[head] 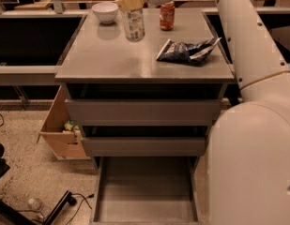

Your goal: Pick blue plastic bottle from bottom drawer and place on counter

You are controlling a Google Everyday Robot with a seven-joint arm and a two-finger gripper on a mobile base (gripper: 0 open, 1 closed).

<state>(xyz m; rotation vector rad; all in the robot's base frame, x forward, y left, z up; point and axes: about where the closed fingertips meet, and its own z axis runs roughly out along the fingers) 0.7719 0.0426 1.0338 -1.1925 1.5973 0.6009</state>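
The gripper (129, 0) pinches the top of the blue plastic bottle (134, 25) over the counter (111, 60); its label print is not readable.

Claw (130, 1) clamped at arm's far reach

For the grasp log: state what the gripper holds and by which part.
The gripper holds the blue plastic bottle by its top end, above the label, upright at the back of the counter.

We see a matt grey desk (111, 62) with a faint sheen and a smooth grey drawer (144, 193). The gripper (130, 1), tan and matt at the desk's back edge, clasps a clear plastic bottle (134, 26); the bag (186, 51) is glossy and crinkled.
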